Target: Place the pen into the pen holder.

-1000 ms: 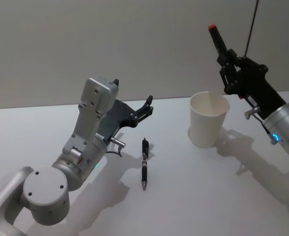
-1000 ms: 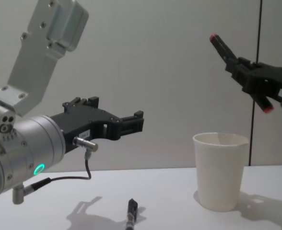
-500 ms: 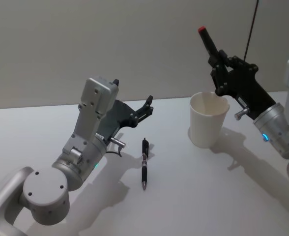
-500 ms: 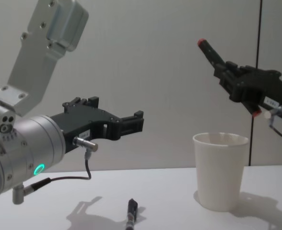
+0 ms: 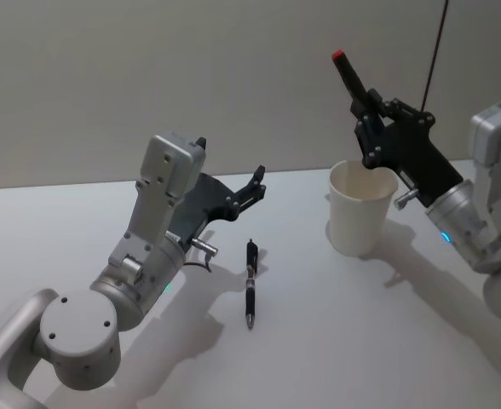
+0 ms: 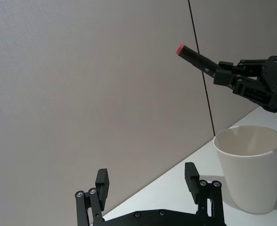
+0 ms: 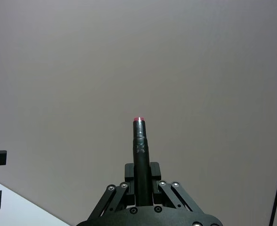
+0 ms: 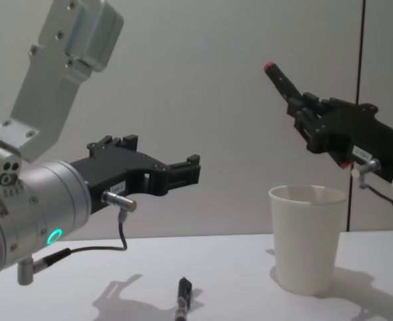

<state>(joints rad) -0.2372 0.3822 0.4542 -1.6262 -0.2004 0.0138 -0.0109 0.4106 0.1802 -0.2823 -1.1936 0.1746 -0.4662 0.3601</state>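
Right gripper (image 5: 371,112) with red-capped pen (image 5: 346,72) now closer in, above pen holder (image 5: 359,217)

Matt paper pen holder (image 5: 361,217), glossy pen (image 7: 140,155), smooth matt table (image 5: 361,341)

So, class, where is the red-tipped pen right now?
On the right side of the head view, the red-tipped pen is gripped, tilted, in the right end effector, in the air just above the white pen holder.

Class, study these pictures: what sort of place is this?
Likely a robotics lab test bench: a white table against a plain grey wall, one tapered white paper cup, and the right claw holding a red-capped black pen.
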